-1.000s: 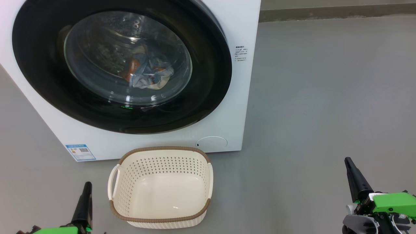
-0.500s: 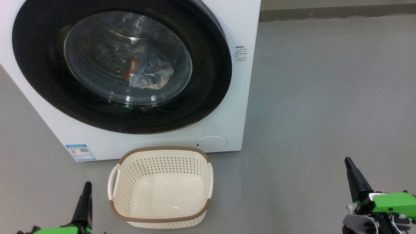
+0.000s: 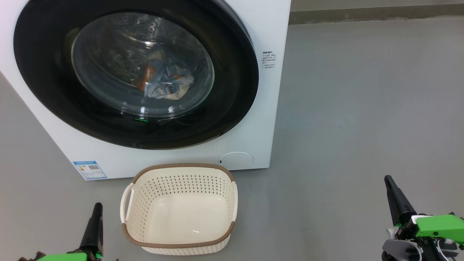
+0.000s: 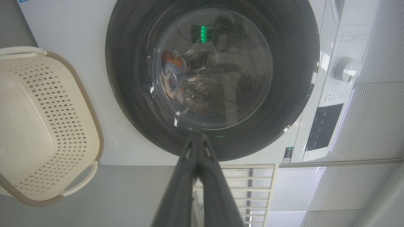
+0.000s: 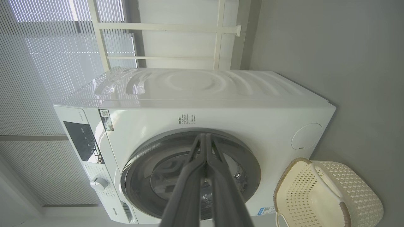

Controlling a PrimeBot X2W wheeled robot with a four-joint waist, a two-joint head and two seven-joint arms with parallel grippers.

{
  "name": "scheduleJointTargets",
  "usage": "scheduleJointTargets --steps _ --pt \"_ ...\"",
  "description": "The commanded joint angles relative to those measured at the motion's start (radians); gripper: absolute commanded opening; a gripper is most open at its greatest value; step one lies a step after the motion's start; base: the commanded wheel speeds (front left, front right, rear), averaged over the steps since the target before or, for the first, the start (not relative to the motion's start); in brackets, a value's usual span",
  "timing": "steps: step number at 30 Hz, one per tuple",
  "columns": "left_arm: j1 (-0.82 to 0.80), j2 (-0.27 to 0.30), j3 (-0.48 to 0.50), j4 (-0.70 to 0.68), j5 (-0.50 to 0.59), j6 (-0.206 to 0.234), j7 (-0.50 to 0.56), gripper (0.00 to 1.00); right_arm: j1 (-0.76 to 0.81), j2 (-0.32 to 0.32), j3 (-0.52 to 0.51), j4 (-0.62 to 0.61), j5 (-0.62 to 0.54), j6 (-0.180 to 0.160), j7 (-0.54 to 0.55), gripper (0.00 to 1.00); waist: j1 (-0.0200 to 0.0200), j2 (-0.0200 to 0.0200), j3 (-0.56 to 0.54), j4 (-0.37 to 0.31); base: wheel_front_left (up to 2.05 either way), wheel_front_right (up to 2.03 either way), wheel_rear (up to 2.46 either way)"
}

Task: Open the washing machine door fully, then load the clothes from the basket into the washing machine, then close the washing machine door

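Clothes [image 3: 165,81] bunched behind shut washing machine door [image 3: 232,83]; basket [image 3: 179,237] empty.

I receive soft, even daylight from the slatted blinds [image 5: 47,47], with only faint shadow under the basket [image 3: 181,250] on the grey floor [image 3: 362,90]. Glints and reflections streak the washing machine door [image 3: 119,61]; both wrist views bow straight lines toward their edges.
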Motion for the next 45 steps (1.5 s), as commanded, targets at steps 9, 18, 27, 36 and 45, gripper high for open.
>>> scheduleJointTargets --steps 9,18,27,36,45 --pt "-0.043 0.009 0.032 -0.018 -0.009 -0.007 0.006 0.0 -0.043 -0.008 0.018 -0.03 0.005 0.0 0.004 0.0 0.0 -0.0001 0.0 0.0 0.0 0.0 0.0" --pt "-0.043 0.009 0.032 -0.018 -0.009 -0.007 0.006 0.0 -0.043 -0.008 0.018 -0.03 0.005 0.0 0.004 0.0 0.0 -0.0001 0.0 0.0 0.0 0.0 0.0" --pt "-0.043 0.009 0.032 -0.018 -0.009 -0.007 0.006 0.0 -0.043 -0.008 0.018 -0.03 0.005 0.0 0.004 0.0 0.0 -0.0001 0.0 0.0 0.0 0.0 0.0" --pt "-0.043 0.009 0.032 -0.018 -0.009 -0.007 0.006 0.0 -0.043 -0.008 0.019 -0.03 0.005 0.0 0.004 0.0 0.0 -0.0001 0.0 0.0 0.0 0.0 0.0" --pt "-0.043 0.009 0.032 -0.018 -0.009 -0.007 0.006 0.0 -0.043 -0.008 0.019 -0.03 0.005 0.0 0.004 0.0 0.0 -0.0001 0.0 0.0 0.0 0.0 0.0"
